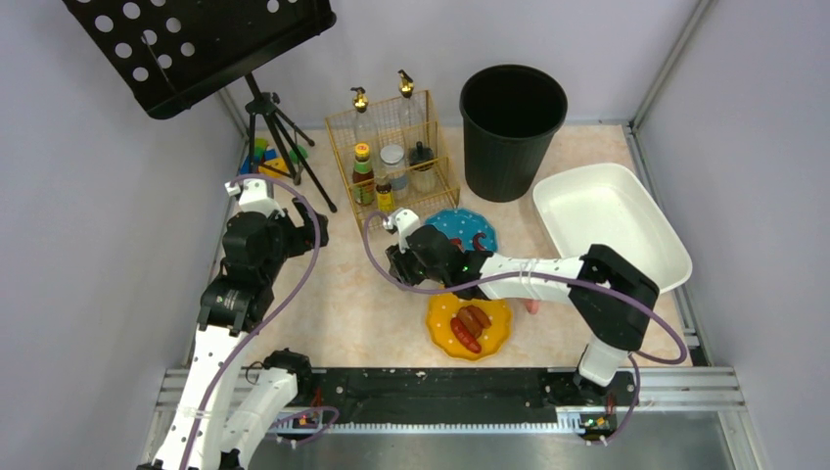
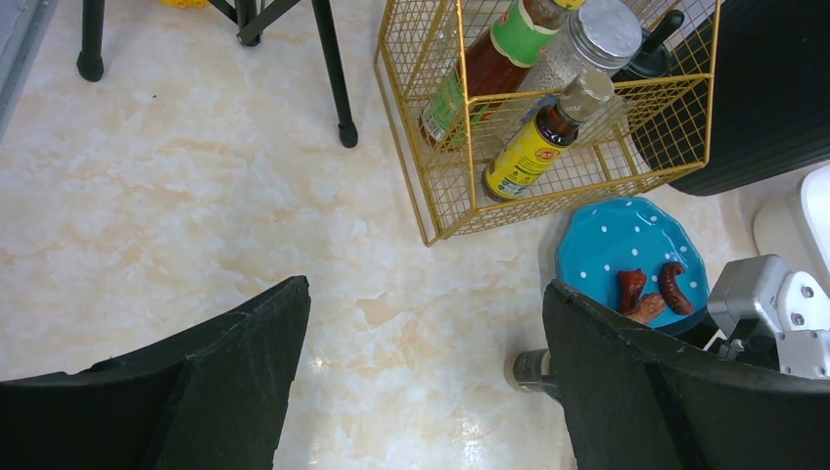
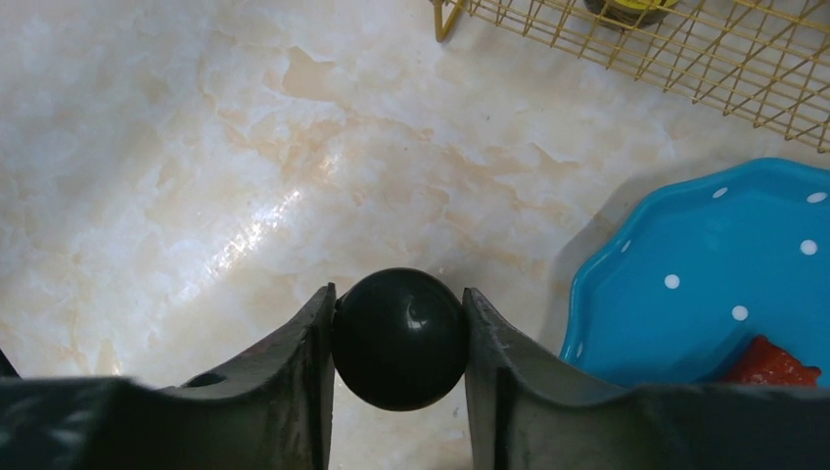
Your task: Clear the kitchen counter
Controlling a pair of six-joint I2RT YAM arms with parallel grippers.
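Tabletop: pale peach marble pattern, walled on the left, far and right sides, with a black rail along the near edge. The biggest bare stretch lies mid-left, between the left arm and the plates.
Music stand: its black perforated tray hangs over the far left corner. Its tripod feet stand just left of the rack.
Bin: black, round and upright at the far edge, just right of the rack.
Tub: white, rectangular, set at an angle hard against the right edge, near the bin.
Rack: gold wire, holding bottles and jars, at the far edge. Its near corner sits close to the blue plate.
Blue plate: dotted, with reddish food bits, in front of the rack.
Yellow plate: holds sausages, near the front rail, with the right forearm crossing above its far side.
Left hand: fingers wide apart, nothing between them, above bare tabletop left of the rack.
Right hand: low, beside the blue plate's left rim, clamped on the knob.
Knob: black, round, glossy, touched by a finger on each side. What it belongs to I cannot tell.
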